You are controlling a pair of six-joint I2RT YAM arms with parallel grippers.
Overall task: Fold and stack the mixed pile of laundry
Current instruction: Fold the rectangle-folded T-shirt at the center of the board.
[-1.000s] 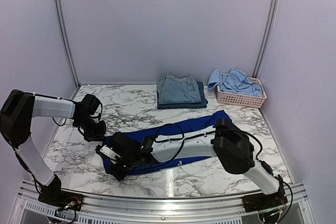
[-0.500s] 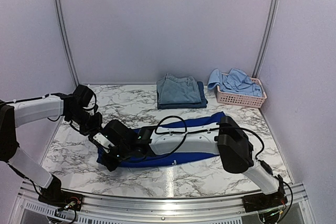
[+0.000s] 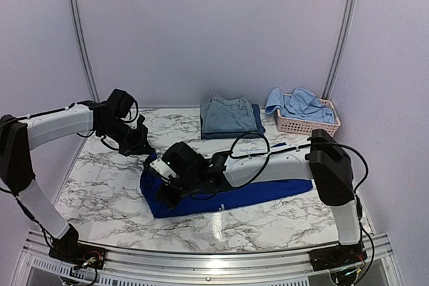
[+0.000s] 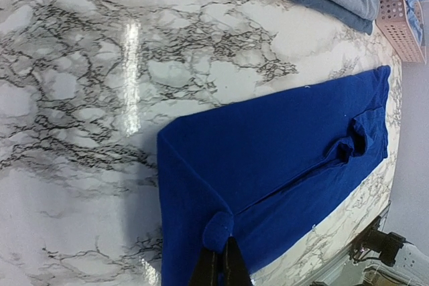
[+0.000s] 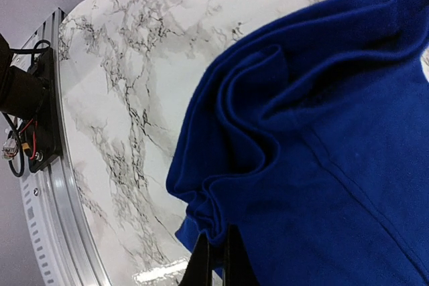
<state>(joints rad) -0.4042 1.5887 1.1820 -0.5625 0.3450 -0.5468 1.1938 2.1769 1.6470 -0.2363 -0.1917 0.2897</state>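
The royal-blue T-shirt lies folded into a long band across the marble table, its left end raised. My left gripper is shut on the shirt's far left corner; in the left wrist view the T-shirt bunches into a small knob at the left gripper. My right gripper is shut on the near left edge, where folds of the T-shirt gather at the right gripper. Folded denim and navy pieces are stacked at the back centre.
A pink lattice basket at the back right holds a light-blue shirt that hangs over its rim. The metal rail runs along the near edge. White walls close in the back and both sides.
Both grippers have moved right and away from the near edge, carrying the shirt's left end with them. The blue band's right end has stayed in place.
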